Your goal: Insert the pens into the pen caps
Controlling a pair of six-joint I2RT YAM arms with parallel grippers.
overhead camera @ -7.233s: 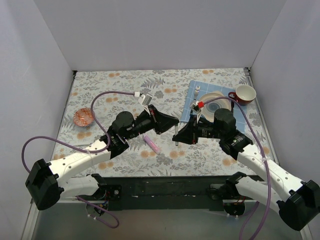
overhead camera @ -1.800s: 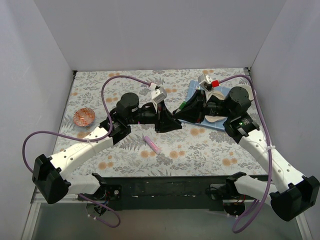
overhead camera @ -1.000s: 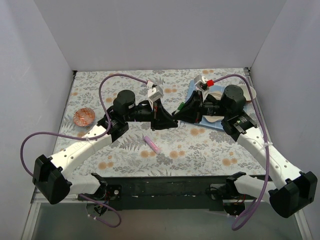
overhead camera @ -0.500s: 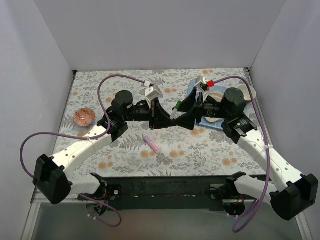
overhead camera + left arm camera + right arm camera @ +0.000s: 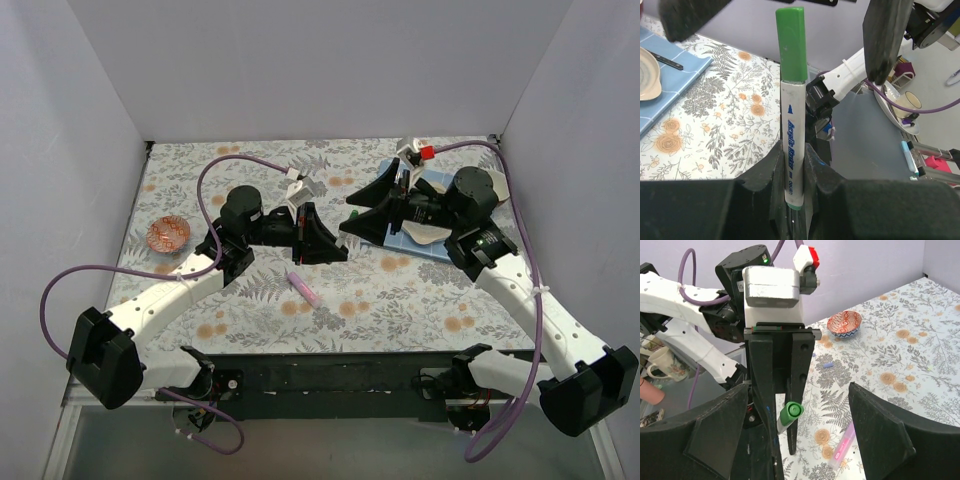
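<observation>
Between the left gripper's (image 5: 795,167) clamped jaws: whitish pen (image 5: 791,145), green cap (image 5: 791,42) fitted on its far end. Facing its tip: right gripper (image 5: 797,395), jaws spread wide, holding nothing. Below both grippers: pink pen (image 5: 303,285), lying flat.

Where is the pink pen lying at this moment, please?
In the top view, the pink pen lies on the floral tablecloth near the centre, just on the near side of the left hand and apart from it.

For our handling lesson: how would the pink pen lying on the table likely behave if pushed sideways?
The pink pen lies flat and looks round, so it would probably roll. Slim, straight and seemingly plastic, it is likely stiff and light.
</observation>
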